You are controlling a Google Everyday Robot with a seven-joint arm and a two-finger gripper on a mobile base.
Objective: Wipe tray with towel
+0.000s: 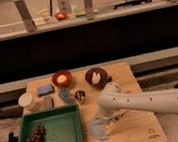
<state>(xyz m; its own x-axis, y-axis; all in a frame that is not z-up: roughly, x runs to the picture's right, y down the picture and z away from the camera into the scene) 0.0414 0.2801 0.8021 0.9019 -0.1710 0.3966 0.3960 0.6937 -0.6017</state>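
Your landmark is the green tray: a rectangular, smooth plastic-looking pan with a raised rim, sitting on the front-left part of the pale wooden bench. 1 cluster of dark, knobbly grapes lies in its front-left part; the rest of its floor shows bare and flat.

The towel is not in the tray. It lies just right of the tray's right rim, a small pale-blue cloth, crumpled and drawn up into a soft peak.

The gripper sits at the top of that peak, just right of the tray, at the end of a smooth, white, tube-shaped arm that comes in from the right. You cannot tell how the jaws stand; they are lost against the cloth.

Behind the tray you have a white cylindrical cup, a flat blue sponge, a round red bowl and a small shiny metal cup. Further right of these sits a dark round bowl.
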